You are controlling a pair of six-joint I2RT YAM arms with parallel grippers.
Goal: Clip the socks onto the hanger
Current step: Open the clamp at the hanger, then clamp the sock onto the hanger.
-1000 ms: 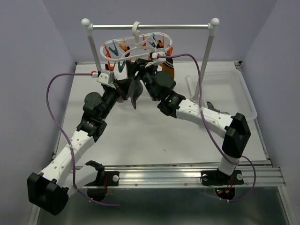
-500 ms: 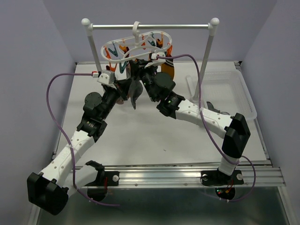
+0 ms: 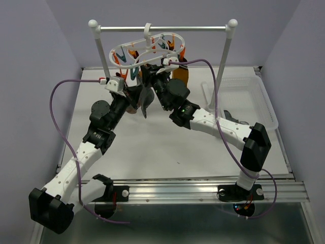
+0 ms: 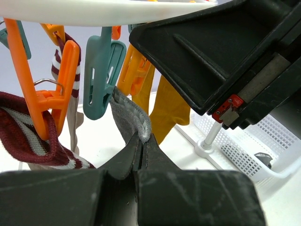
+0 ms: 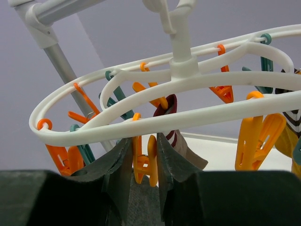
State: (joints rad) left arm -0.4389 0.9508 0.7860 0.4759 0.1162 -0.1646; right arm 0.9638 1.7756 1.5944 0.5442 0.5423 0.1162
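Note:
The white oval hanger (image 3: 147, 48) hangs by its hook from the rail, with orange and teal clips under it. My left gripper (image 4: 142, 141) is shut on the cuff of a grey sock (image 4: 129, 113) and holds it up just below a teal clip (image 4: 103, 70). My right gripper (image 5: 143, 146) is closed on the two handles of an orange clip (image 5: 143, 162) under the hanger ring (image 5: 197, 117), with grey sock fabric (image 5: 141, 202) right below it. A maroon-striped sock (image 4: 28, 141) and a mustard sock (image 4: 169, 108) hang clipped.
The silver rail (image 3: 162, 29) on white posts crosses the back. A white plastic basket (image 3: 254, 96) stands at the right with a dark item in it. The right arm's black gripper body (image 4: 225, 52) is close above my left fingers.
The hanger has tipped and shifted a little up and left. Both grippers have stayed under it, the right one closing on the clip.

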